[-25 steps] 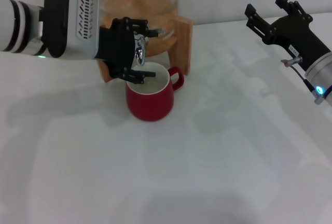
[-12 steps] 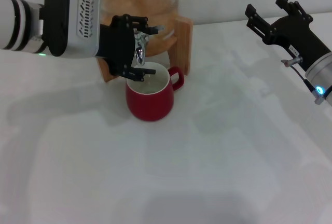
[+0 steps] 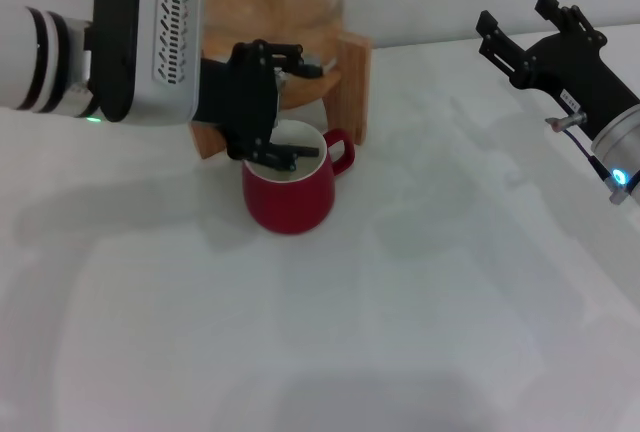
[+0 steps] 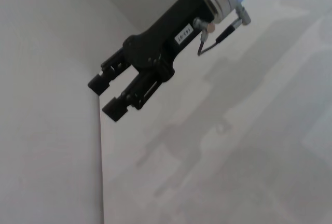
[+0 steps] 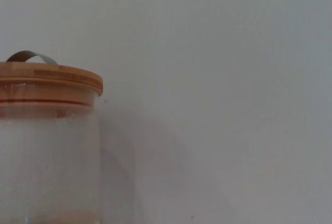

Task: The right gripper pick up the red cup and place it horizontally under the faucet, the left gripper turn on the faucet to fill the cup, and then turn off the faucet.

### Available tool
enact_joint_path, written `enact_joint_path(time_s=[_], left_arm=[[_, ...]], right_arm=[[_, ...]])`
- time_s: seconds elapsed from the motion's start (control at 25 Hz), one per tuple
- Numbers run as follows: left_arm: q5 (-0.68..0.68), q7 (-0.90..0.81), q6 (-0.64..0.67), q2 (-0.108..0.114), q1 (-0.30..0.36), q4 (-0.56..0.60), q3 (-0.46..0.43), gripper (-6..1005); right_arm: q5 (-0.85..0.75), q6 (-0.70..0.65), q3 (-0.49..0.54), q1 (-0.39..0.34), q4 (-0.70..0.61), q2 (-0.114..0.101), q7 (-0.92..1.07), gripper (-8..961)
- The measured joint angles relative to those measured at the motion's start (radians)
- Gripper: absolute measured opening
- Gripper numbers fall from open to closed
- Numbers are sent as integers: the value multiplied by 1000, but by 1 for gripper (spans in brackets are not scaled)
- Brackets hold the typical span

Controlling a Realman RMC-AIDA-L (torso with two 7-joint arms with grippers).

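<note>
Faucet hidden by left pincer (image 3: 285,112) | red cup (image 3: 290,192) beneath | right pincer (image 3: 528,24) apart, idle

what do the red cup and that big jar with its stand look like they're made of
The red cup: probably glazed ceramic, with smooth dark-red outside, white inside and thick rim. The jar: seemingly clear glass, its see-through wall misted. Its lid: pale wood or bamboo, matte, with faint grain. The stand: the same light wood, by its tan colour and flat panels.
</note>
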Motion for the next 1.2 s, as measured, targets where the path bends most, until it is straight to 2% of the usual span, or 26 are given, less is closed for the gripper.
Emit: enact_joint_path(time_s=[0.2, 0.32, 0.68, 0.84, 1.0, 1.2], left_arm=[[-48, -23, 11, -3, 62, 67, 34, 841], [-98, -55, 16, -4, 128, 138, 67, 841], [-275, -139, -9, -5, 411, 385, 159, 841], [-372, -148, -84, -5, 560, 478, 227, 841], [-505, -83, -203, -5, 712, 546, 322, 841], [-701, 53, -293, -6, 861, 564, 404, 841]], right_arm=[[1, 0, 0, -2, 1, 0, 3, 828], [1, 0, -2, -6, 2, 0, 3, 827], [-5, -22, -23, -25, 2, -1, 7, 826], [-6, -37, -34, -29, 2, -1, 8, 825], [-8, -52, -51, -40, 4, -2, 9, 824], [-7, -96, -60, -61, 6, -7, 9, 823]])
